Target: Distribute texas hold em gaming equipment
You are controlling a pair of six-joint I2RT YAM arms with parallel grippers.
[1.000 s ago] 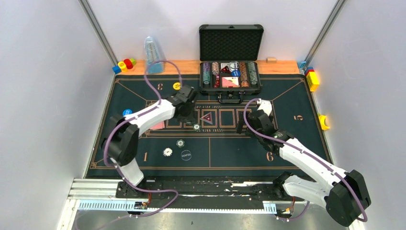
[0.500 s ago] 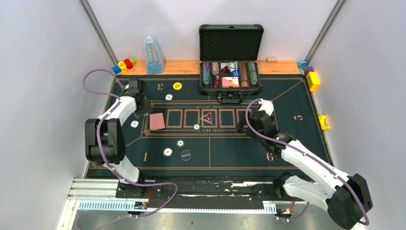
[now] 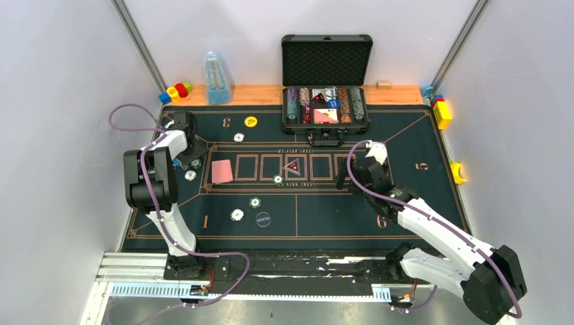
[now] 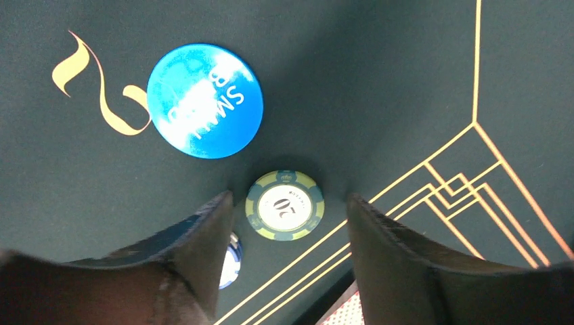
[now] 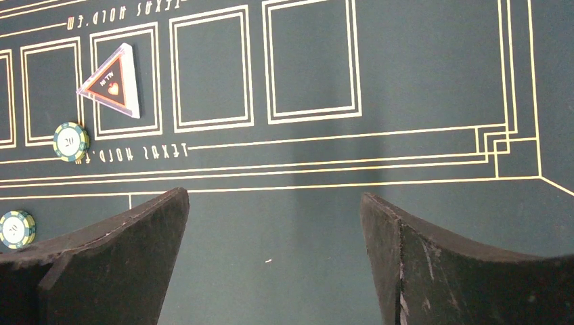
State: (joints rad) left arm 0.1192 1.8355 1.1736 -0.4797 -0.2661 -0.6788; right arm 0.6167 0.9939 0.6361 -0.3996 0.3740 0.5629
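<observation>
In the left wrist view a green-and-yellow "20" poker chip (image 4: pixel 284 205) lies flat on the green mat, just below the blue "small blind" disc (image 4: pixel 204 100). My left gripper (image 4: pixel 289 198) straddles that chip, open, with a gap on each side. A blue-white chip (image 4: pixel 231 261) peeks from behind the left finger. From above, my left gripper (image 3: pixel 189 157) is at the mat's left side, beside the pink-backed card (image 3: pixel 221 171). My right gripper (image 5: pixel 274 196) is open over bare mat, right of the triangular marker (image 5: pixel 112 84). More chips (image 3: pixel 254 202), a dark dealer button (image 3: pixel 263 219) and a yellow disc (image 3: pixel 251 122) lie on the mat.
An open black case (image 3: pixel 327 59) with rows of chips and cards stands at the back centre. Toy blocks (image 3: pixel 176 90) and a clear blue bottle-like object (image 3: pixel 216 78) are at the back left. More blocks (image 3: pixel 441 112) line the right wall.
My left arm swung from the mat's centre to its left side, beside the blue disc. Its jaws have opened and a chip now lies between them. The right arm is unchanged.
</observation>
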